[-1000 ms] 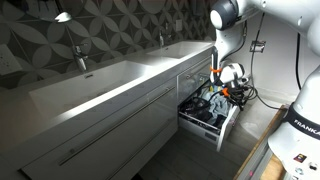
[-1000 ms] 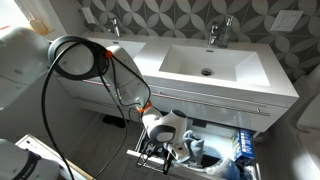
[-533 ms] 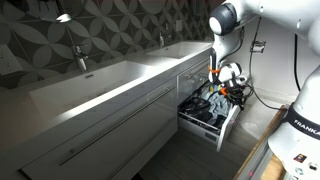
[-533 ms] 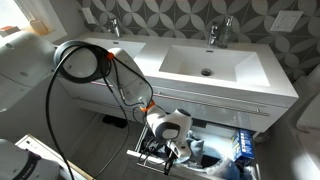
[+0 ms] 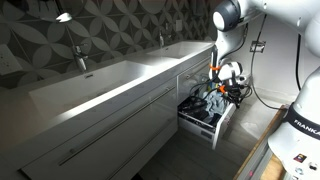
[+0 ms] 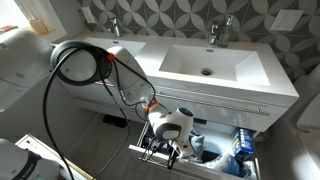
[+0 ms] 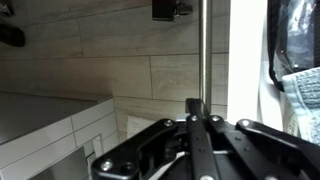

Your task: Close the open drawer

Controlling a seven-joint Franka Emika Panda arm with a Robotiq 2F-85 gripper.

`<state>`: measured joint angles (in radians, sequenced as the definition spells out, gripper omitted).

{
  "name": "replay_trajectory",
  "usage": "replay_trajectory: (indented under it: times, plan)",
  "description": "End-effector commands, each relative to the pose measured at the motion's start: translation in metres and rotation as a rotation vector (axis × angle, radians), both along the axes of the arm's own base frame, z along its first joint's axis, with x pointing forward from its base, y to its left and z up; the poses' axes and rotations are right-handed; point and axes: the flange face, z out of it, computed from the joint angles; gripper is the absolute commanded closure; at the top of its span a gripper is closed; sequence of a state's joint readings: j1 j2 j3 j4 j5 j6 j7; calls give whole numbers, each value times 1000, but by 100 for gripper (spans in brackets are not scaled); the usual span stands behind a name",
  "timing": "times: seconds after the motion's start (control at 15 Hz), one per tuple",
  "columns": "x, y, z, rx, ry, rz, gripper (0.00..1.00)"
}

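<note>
The open drawer [image 5: 221, 124] is the lower one at the far end of a white vanity, pulled partly out and full of dark and blue items. In the exterior view from above, its front [image 6: 196, 173] runs along the bottom edge. My gripper [image 5: 229, 90] is at the drawer front in both exterior views [image 6: 161, 151]. In the wrist view its fingers [image 7: 200, 108] are shut together, with their tips against the drawer's thin metal handle bar [image 7: 201, 50]. The white drawer front [image 7: 248, 70] lies just beside them.
The vanity top holds two sinks [image 6: 208, 62] with faucets [image 6: 220, 30]. Closed drawers [image 5: 110, 125] fill the rest of the vanity. A blue box [image 6: 240, 146] lies in the drawer. The floor [image 7: 90, 60] is wood-look tile. Cables [image 5: 245, 95] hang by the gripper.
My gripper has moved toward the vanity with the drawer front, and the drawer has slid a little way in.
</note>
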<state>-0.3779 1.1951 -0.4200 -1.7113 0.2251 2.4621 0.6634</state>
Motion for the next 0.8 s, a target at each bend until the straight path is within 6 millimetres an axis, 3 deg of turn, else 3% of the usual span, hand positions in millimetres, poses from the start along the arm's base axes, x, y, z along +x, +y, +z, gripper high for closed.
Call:
replay_trajectory:
  times: [0.0, 0.73]
  plan:
    - [24, 9, -8, 60, -168, -7, 100]
    - [62, 27, 8, 138, -621, 43, 100]
